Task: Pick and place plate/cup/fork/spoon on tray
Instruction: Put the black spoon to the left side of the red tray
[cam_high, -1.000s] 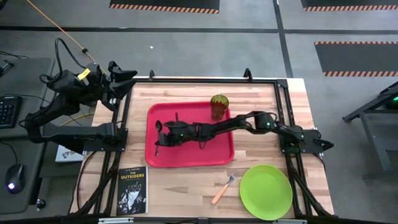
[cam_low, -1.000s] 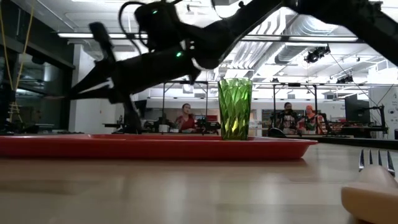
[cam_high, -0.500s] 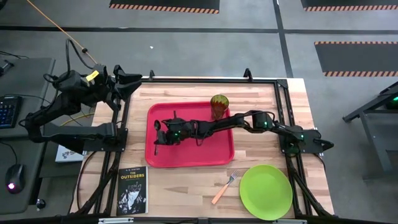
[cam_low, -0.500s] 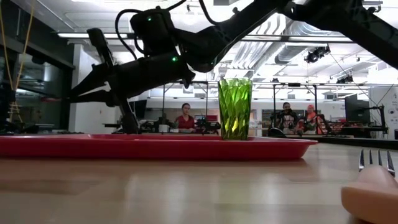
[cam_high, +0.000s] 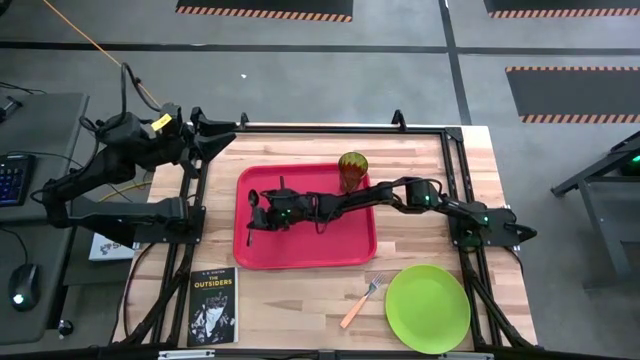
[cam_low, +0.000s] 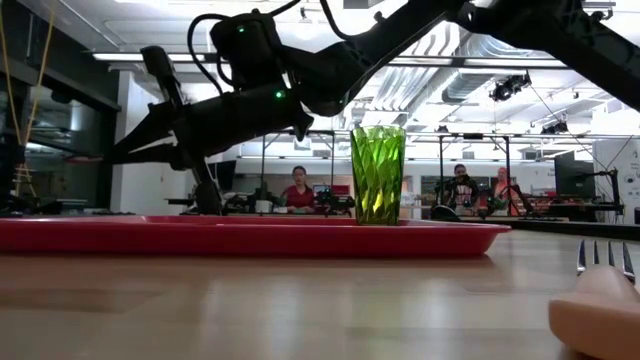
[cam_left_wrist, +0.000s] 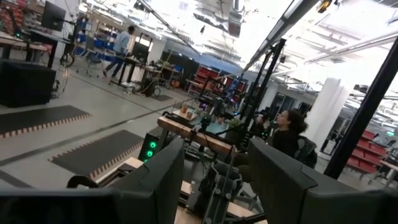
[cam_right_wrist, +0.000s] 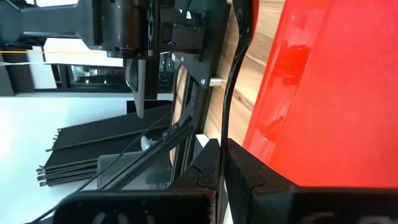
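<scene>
one plate, lime green, lies on the bare wood at the table's near right corner, with one orange-handled fork just beside it toward the middle, tines pointing at the tray. one black book lies at the near left edge. farther back sits the single red tray; it holds one cup, upright in its far right corner, and one dark spoon is held in the air above it. the right gripper reaches across the tray to its left part, fingers pinched tight on the spoon's thin handle, the spoon's bowl toward the tray's far left. in the low view the cup stands on the tray's rim line, people beyond in the room. the left gripper waits past the table's far left corner, its fingers spread apart and holding nothing.
</scene>
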